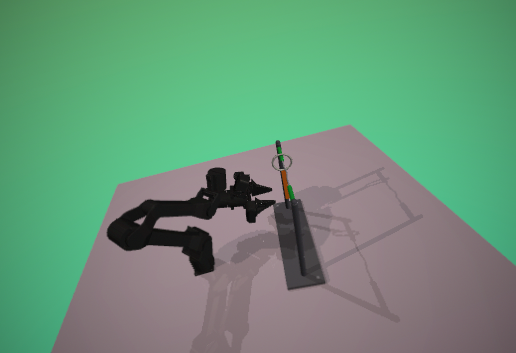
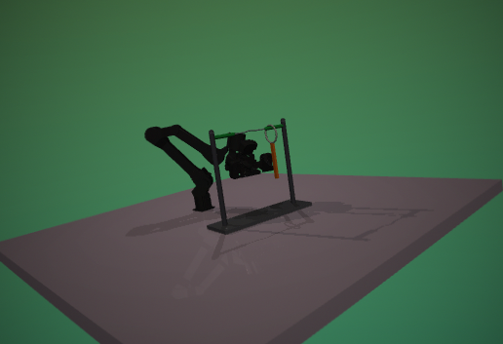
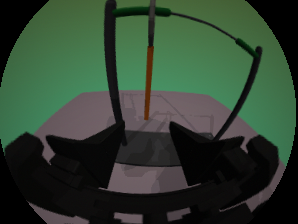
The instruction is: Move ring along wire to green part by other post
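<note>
Letting go and backing off

The gripper (image 1: 264,202) has its jaws spread wide and holds nothing. The orange handle (image 3: 148,83) hangs straight ahead of them, its ring (image 2: 271,133) on the green part by the post. Pull straight back and touch nothing.

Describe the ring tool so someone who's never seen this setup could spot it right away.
Find the dark two-post wire frame standing on the grey-brown table. Near the post farther from the exterior camera, a thin metal ring hangs on the wire. Its straight orange handle, dangling below, is the only orange thing there.
</note>
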Controlling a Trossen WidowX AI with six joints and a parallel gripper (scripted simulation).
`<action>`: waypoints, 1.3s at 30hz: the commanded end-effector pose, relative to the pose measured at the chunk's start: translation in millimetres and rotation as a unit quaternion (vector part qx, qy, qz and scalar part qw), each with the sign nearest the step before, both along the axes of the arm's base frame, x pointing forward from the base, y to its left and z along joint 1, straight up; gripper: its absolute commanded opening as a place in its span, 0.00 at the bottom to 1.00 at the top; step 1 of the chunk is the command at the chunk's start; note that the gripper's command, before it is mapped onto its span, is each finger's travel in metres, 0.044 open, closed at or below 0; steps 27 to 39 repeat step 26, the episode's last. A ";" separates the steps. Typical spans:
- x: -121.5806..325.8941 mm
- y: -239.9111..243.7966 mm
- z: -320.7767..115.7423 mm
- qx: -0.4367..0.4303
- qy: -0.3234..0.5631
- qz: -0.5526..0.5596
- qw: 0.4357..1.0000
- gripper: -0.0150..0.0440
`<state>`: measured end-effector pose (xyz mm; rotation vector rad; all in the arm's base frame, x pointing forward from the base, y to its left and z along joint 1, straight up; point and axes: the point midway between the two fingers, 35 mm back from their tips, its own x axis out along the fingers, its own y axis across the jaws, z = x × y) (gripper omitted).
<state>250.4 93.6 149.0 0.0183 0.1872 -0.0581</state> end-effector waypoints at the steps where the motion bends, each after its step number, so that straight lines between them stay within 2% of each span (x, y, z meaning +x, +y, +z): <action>1: -20.0 -2.4 2.6 0.000 -0.002 -0.001 1.000 0.93; 3: -21.0 -2.6 2.7 0.000 -0.003 -0.001 1.000 1.00; 39: -21.0 -2.6 2.7 0.000 -0.003 -0.001 1.000 1.00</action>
